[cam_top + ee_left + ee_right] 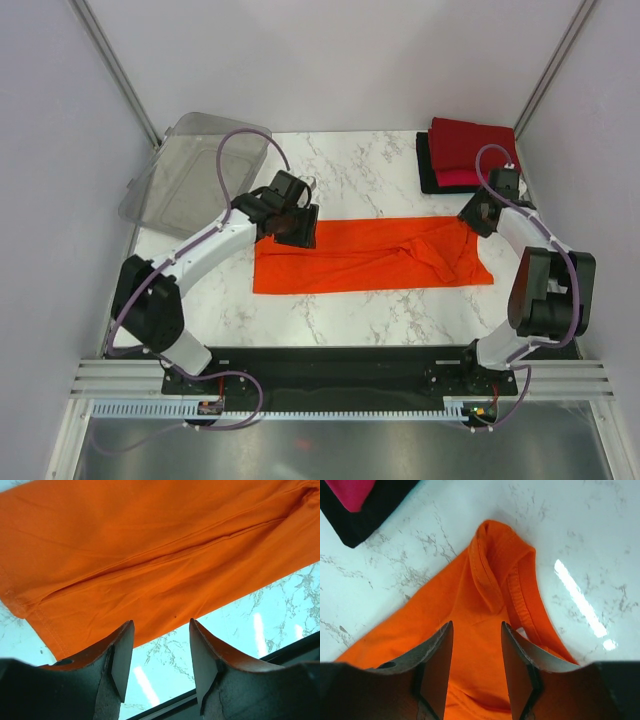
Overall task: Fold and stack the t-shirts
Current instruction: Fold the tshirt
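Robot lab cell: white panel walls [330, 60], aluminium corner posts [120, 75], marble-print table [370, 170], black mounting rail [340, 362].

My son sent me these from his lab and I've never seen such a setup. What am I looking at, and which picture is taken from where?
These are two robot arms, left and right, bolted at the near edge of a marble table. The wide picture comes from a fixed camera above and behind them; the other two come from a camera on each wrist, looking past its own fingers. An orange t-shirt, folded into a long strip, lies across the middle. Folded shirts, dark red on top, black underneath, are stacked at the far right; a clear plastic bin sits far left. The left tool is over the strip's left end, the right tool over the collar. Both are open, holding nothing.
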Robot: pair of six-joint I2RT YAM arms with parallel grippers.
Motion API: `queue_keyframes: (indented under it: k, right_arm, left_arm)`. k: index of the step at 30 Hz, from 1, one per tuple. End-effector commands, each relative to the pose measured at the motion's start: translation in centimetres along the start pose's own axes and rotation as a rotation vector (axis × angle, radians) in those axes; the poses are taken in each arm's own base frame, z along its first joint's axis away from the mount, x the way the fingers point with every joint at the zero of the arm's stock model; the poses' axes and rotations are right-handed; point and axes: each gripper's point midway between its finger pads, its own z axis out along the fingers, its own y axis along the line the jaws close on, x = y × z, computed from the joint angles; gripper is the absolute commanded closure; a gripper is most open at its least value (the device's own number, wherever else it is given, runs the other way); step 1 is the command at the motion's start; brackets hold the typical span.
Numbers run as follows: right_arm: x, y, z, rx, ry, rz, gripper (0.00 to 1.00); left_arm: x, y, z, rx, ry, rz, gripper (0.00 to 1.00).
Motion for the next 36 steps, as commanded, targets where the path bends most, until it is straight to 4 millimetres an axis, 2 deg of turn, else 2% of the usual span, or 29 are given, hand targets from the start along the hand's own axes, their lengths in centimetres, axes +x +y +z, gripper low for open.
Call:
queue_keyframes:
  k: [1, 2, 3, 4, 5, 6, 7, 8, 9, 11, 12, 13, 18, 21, 26, 29, 30, 32, 33, 36]
  right_arm:
    - [-3.5, 1.7, 0.3, -0.065, -0.086, -0.075, 0.5]
    - [-3.9, 1.4, 0.5, -0.068, -0.087, -0.071, 0.5]
    - [-4.1, 1.5, 1.0, -0.082, -0.09, -0.071, 0.5]
    - [-4.4, 1.3, 1.3, -0.083, -0.093, -0.073, 0.49]
    - [-4.4, 1.5, 1.5, -0.117, -0.077, -0.065, 0.49]
    - [-4.5, 1.6, 1.8, -0.128, -0.076, -0.065, 0.49]
    - [-4.3, 1.5, 2.4, -0.132, -0.064, -0.067, 0.49]
    - [-4.3, 1.5, 2.7, -0.138, -0.06, -0.073, 0.5]
    - [-4.3, 1.6, 3.2, -0.147, -0.057, -0.08, 0.5]
    - [-4.4, 1.9, 3.7, -0.166, -0.057, -0.088, 0.51]
    - [-4.4, 2.0, 4.2, -0.174, -0.048, -0.092, 0.52]
    - [-4.4, 2.0, 4.4, -0.179, -0.046, -0.095, 0.53]
    - [-4.5, 2.5, 5.1, -0.217, -0.053, -0.101, 0.55]
    - [-4.1, 1.8, 5.9, -0.19, -0.048, -0.112, 0.59]
    - [-4.2, -0.2, 6.3, -0.118, -0.077, -0.124, 0.64]
    - [-4.2, -0.6, 6.3, -0.105, -0.091, -0.128, 0.73]
    - [-4.4, -0.9, 6.4, -0.09, -0.102, -0.127, 0.82]
    - [-4.2, -1.4, 6.6, -0.07, -0.102, -0.123, 0.91]
    - [-4.3, -1.5, 6.6, -0.067, -0.114, -0.123, 0.99]
    - [-4.0, -1.9, 6.6, -0.059, -0.119, -0.115, 1.0]
  left_arm:
    - [-0.9, -1.0, 1.7, 0.038, 0.022, 0.013, 0.44]
    - [-1.5, -1.5, 2.7, 0.05, 0.037, -0.01, 0.44]
    - [-1.9, -1.9, 3.1, 0.067, 0.047, -0.022, 0.44]
    - [-3.4, -2.7, 3.1, 0.084, 0.026, -0.033, 0.45]
    - [-3.6, -2.8, 3.8, 0.084, 0.042, -0.037, 0.45]
    - [-3.3, -2.5, 5.4, 0.065, 0.077, -0.043, 0.45]
    - [-3.6, -2.3, 6.2, 0.051, 0.088, -0.048, 0.46]
    - [-4.9, -2.4, 6.3, 0.049, 0.069, -0.046, 0.46]
    - [-4.3, -1.5, 7.9, 0.025, 0.114, -0.056, 0.46]
    - [-5.5, -1.1, 8.6, 0.022, 0.109, -0.064, 0.46]
    - [-5.2, -0.2, 9.7, 0.008, 0.13, -0.078, 0.46]
    - [-5.6, 0.0, 10.1, 0.004, 0.125, -0.077, 0.46]
    - [-5.2, 2.1, 12.8, -0.029, 0.166, -0.102, 0.47]
    - [-4.5, 3.5, 13.9, -0.069, 0.187, -0.118, 0.47]
    - [-3.4, 4.7, 14.9, -0.104, 0.216, -0.121, 0.47]
    - [-3.0, 5.3, 15.3, -0.135, 0.221, -0.117, 0.47]
    - [-2.9, 5.5, 15.5, -0.141, 0.226, -0.115, 0.47]
    - [-2.7, 6.0, 15.7, -0.16, 0.228, -0.118, 0.47]
    - [-2.4, 6.1, 15.9, -0.164, 0.238, -0.118, 0.47]
    - [-1.9, 6.3, 16.3, -0.172, 0.251, -0.123, 0.47]
